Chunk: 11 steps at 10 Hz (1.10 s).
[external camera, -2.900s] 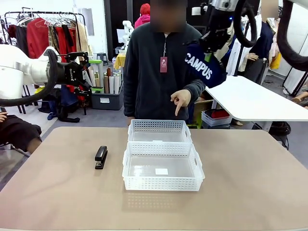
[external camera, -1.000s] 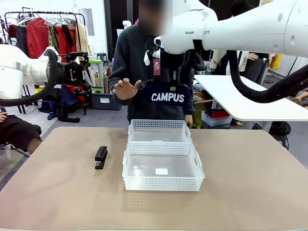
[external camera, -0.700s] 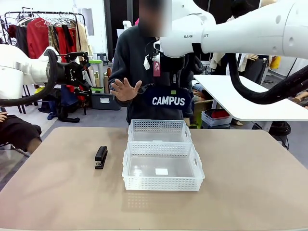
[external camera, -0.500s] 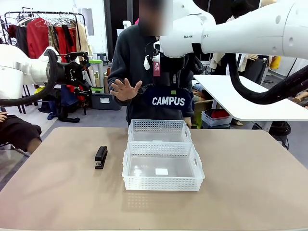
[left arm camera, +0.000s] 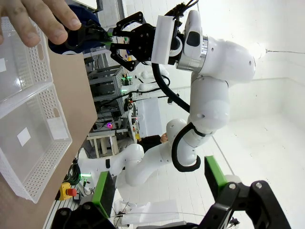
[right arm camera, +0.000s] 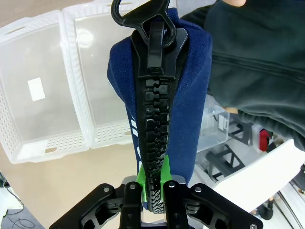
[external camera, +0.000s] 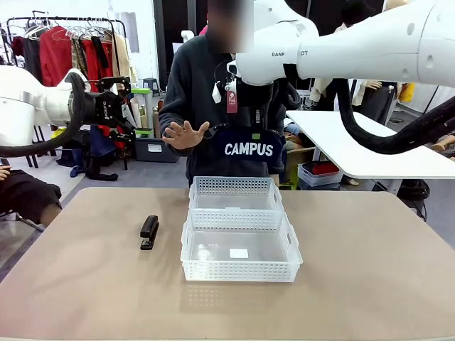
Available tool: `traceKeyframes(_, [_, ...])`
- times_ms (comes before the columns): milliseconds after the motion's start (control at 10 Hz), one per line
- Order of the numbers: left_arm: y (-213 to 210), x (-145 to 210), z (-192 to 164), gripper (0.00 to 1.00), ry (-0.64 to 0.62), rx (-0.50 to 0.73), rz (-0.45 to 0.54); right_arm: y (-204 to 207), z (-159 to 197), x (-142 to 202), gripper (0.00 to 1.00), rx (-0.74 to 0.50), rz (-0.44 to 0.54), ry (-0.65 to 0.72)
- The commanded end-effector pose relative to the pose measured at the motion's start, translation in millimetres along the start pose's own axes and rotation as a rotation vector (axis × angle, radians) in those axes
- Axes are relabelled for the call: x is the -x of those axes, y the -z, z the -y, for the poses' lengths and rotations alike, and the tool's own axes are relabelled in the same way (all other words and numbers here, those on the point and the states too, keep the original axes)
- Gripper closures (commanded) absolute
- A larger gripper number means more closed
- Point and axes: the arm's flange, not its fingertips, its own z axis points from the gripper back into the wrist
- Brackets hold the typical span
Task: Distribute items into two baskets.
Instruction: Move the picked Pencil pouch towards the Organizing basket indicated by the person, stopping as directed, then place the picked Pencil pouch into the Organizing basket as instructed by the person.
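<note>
Since about three seconds ago my right arm has swung in from high on the right. The CAMPUS pouch [external camera: 249, 149] now hangs mid-desk in front of the person. Their hand [external camera: 185, 133] has gone from pointing down to an open raised palm. No real change in the last half second.

Right fingers [right arm camera: 141, 181]: pinching the pouch by its zip edge, green pads tight on either side of the zip teeth. The pouch dangles straight down from them, print facing the front camera. Holding it near the middle of the zip edge leaves the soft body hanging wide, which could make it harder to drop in cleanly.

Directly under the pouch is the far basket [external camera: 234, 186], with no contact between them. The wrist view puts the pouch over that basket, possibly biased toward its outer rim. The near basket [external camera: 238, 272], the one with the white label on its floor, sits on my side of it, and the two baskets touch. Both are empty.

Left fingers [left arm camera: 103, 190]: spread wide, holding nothing, parked high off the left edge of the desk [external camera: 370, 270]. That keeps them clear of the crossing arm.

The stapler [external camera: 149, 231] lies flat on the desk, well below the left fingers and just beside the near basket, on the left fingers' side. I'd guess that one is for the left arm.

My read is that the pouch step is at pre-release: lower a little, check centring, then let go. The raised palm may mean wait, but I can't tell.
</note>
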Motion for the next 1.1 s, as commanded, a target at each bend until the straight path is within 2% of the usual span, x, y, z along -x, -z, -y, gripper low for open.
traceKeyframes(0, [-0.7,0.8,0.8,0.0,0.001,0.002,0.003,-4.4,1.9,-0.6,1.0,0.014,0.012,-0.007])
traceKeyframes(1000, [-0.7,0.8,0.8,0.0,0.001,0.002,0.003,-4.4,1.9,-0.6,1.0,0.014,0.012,-0.007])
